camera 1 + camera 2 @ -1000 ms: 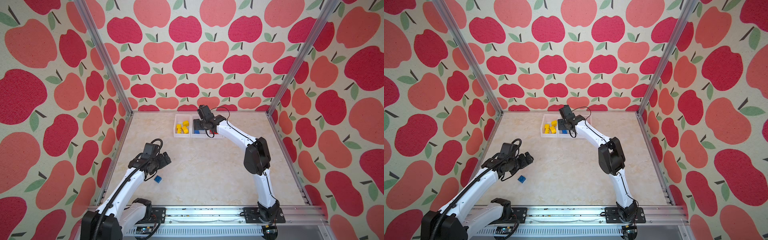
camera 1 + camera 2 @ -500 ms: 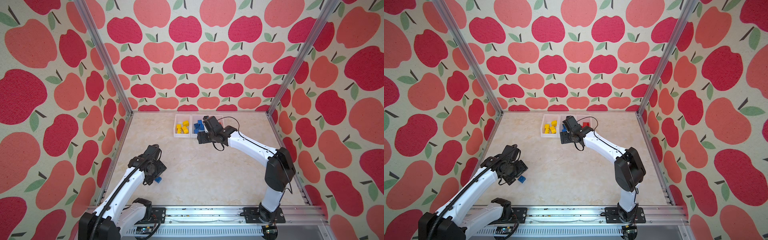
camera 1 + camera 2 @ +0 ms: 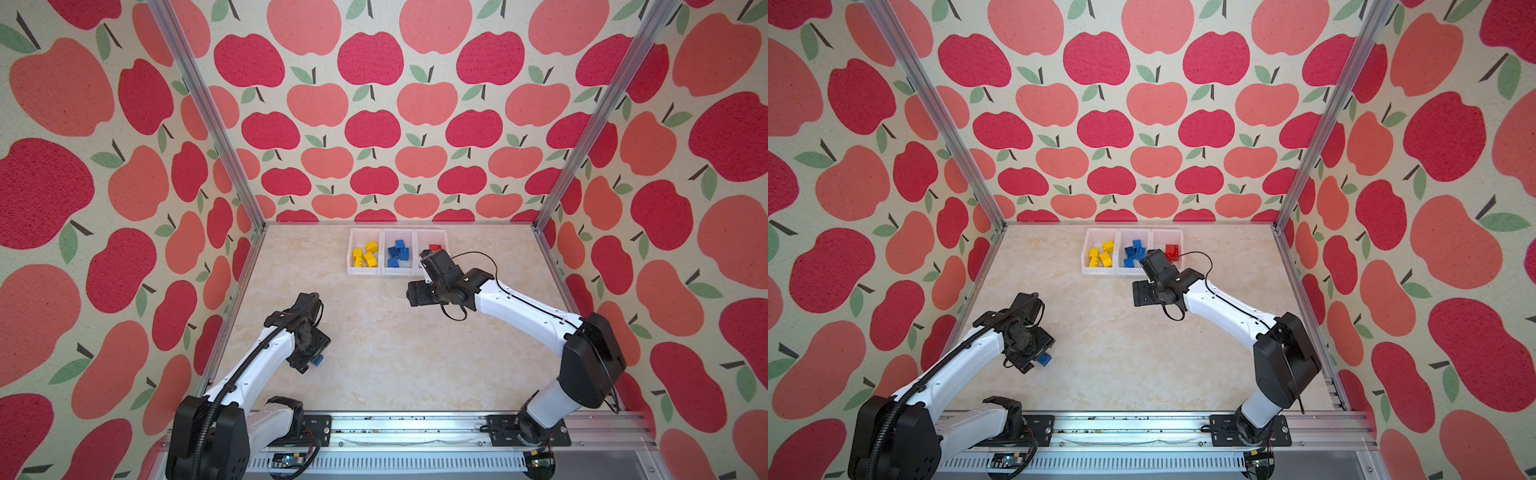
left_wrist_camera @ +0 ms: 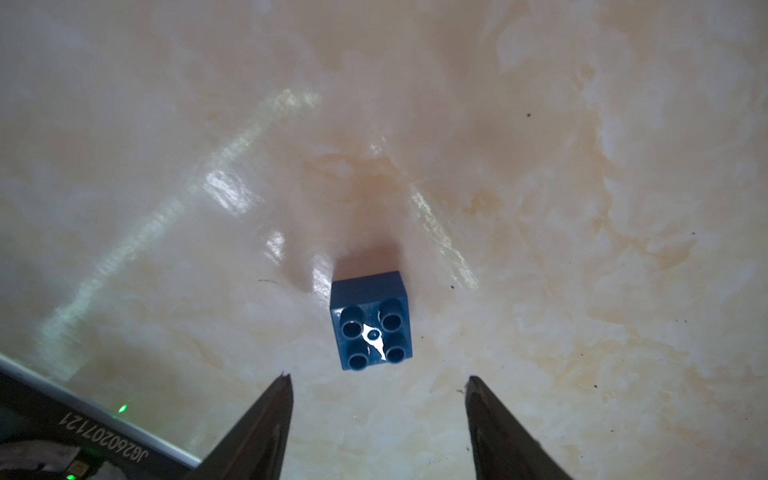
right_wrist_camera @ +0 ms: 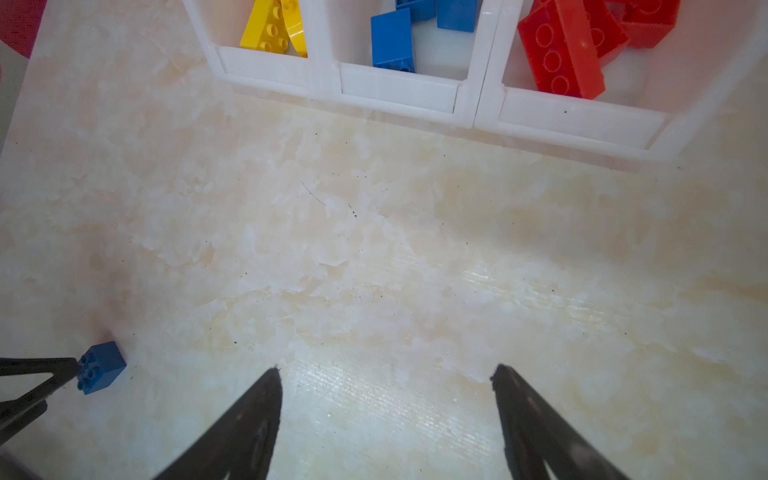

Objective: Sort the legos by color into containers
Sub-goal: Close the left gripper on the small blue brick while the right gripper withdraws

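One loose blue lego (image 4: pixel 371 322) lies studs-up on the table near the front left, seen also as a blue lego (image 3: pixel 318 360) in a top view. My left gripper (image 4: pixel 378 380) hangs open right over it, and the brick sits just past the fingertips, not gripped. The containers (image 3: pixel 365 272) stand in a row at the back. They hold yellow legos (image 3: pixel 365 254), blue legos (image 3: pixel 397 252) and red legos (image 3: pixel 1170 251), one colour each. My right gripper (image 5: pixel 384 372) is open and empty, low over bare table in front of the bins.
The marble-look table (image 3: pixel 395 353) is boxed in by apple-patterned walls with metal corner posts (image 3: pixel 582 137). A rail (image 3: pixel 415 428) with both arm bases runs along the front edge. The right arm's elbow (image 3: pixel 590 361) stands at the right side.
My left gripper came down over the loose blue brick and its jaws narrowed somewhat. The right arm drew back from the bins toward the table's middle, jaws opening a little.
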### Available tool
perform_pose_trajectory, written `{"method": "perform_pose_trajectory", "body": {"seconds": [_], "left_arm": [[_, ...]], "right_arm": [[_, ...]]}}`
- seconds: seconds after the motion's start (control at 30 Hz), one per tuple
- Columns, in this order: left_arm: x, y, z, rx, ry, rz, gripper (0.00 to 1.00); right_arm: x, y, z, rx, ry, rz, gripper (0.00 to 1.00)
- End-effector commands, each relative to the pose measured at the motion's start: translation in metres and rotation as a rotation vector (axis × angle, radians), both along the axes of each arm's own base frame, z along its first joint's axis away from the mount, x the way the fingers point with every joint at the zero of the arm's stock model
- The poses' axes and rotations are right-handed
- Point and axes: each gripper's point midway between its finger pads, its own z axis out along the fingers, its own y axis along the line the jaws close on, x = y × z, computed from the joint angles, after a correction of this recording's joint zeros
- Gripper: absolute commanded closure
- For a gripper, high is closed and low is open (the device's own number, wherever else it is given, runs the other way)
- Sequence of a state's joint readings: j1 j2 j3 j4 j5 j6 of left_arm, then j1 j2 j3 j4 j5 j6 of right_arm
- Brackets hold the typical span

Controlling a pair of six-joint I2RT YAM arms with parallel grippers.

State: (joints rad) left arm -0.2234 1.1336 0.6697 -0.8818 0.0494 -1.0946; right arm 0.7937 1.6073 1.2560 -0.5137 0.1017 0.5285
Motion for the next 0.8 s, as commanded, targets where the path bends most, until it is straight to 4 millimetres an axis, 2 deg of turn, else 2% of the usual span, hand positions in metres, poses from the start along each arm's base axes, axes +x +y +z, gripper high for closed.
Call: {"method": "perform_pose_trajectory", "body": {"seconds": [0.0,0.17,0.77], "left_arm": [[0.0,-0.002,-0.009,-0.02,0.015,0.022,0.33],[0.002,-0.002,-0.021,-0.015,0.028,0.02,0.34],[-0.003,0.005,-0.038,0.024,0.068,0.019,0.51]], "right_arm": [[-0.005,-0.007,0.008,0.023,0.006,-0.021,0.18],[-0.004,-0.009,0.011,0.022,0.001,-0.029,0.17],[-0.003,-0.014,0.007,0.02,0.011,-0.048,0.17]]}}
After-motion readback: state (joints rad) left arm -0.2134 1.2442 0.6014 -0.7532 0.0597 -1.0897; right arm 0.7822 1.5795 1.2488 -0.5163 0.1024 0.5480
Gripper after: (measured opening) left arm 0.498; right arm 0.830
